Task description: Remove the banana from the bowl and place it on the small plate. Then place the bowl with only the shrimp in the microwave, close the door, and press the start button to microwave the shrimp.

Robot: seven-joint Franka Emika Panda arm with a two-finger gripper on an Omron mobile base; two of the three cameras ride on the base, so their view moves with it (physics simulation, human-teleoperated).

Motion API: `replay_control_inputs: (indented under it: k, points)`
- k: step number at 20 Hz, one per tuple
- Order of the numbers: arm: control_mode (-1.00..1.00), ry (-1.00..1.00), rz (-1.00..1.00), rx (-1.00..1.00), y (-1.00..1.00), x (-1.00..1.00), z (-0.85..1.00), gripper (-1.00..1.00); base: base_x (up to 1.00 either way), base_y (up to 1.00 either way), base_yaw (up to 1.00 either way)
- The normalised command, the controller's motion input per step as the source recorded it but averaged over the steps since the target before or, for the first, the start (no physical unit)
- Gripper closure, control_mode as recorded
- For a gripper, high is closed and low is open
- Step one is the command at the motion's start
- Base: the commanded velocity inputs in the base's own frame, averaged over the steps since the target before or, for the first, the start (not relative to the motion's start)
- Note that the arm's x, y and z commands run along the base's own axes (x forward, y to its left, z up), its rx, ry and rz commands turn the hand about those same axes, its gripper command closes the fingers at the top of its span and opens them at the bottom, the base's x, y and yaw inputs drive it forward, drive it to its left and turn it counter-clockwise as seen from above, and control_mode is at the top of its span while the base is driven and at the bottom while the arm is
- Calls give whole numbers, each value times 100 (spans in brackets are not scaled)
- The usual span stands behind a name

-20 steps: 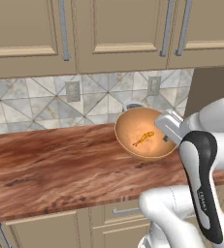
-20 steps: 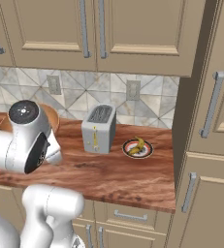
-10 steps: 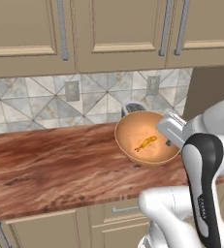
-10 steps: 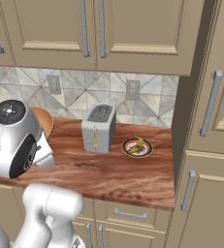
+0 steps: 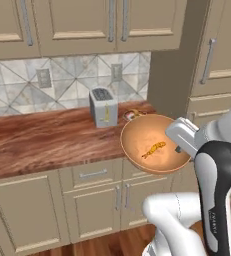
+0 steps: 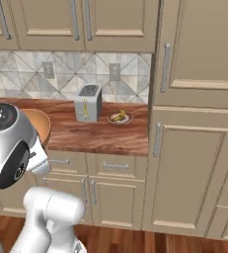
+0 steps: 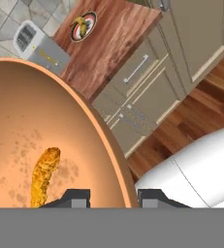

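My gripper point(image 5: 177, 145) is shut on the right rim of the orange-tan bowl point(image 5: 137, 140), which hangs tilted in the air in front of the counter's edge. The small orange shrimp point(image 5: 153, 148) lies alone inside it. In the hand view, the bowl point(image 7: 36, 111) spreads across the left, with the shrimp point(image 7: 44, 174) near my gripper point(image 7: 114, 196), whose tips straddle the rim. The bowl's edge point(image 6: 39, 126) peeks out beside my arm. The banana point(image 6: 118, 116) lies on the small plate point(image 6: 127, 118) right of the toaster; from above I see the banana point(image 7: 80, 25) and plate point(image 7: 91, 19). The microwave and its door are out of view.
A silver toaster point(image 5: 103, 106) stands at the back of the wooden counter point(image 5: 42, 140). A tall beige cabinet point(image 6: 194, 123) closes off the counter's right end. Drawers and cabinet doors point(image 5: 97, 200) run below, over a wood floor point(image 7: 200, 101).
The whole picture has shifted: the base has moved, bringing the toaster, plate and tall cabinet into view. The bowl stays in my gripper, now off the counter's front.
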Motion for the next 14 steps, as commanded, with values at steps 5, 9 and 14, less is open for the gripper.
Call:
replay_control_inputs:
  k: [5,9,14]
  points:
    - [100,0,0,0,0,0,0,100,-80,-98,-20]
    - [100,0,0,0,0,0,0,100,-32,-100,-12]
    - [100,0,0,0,0,0,0,100,0,-100,-8]
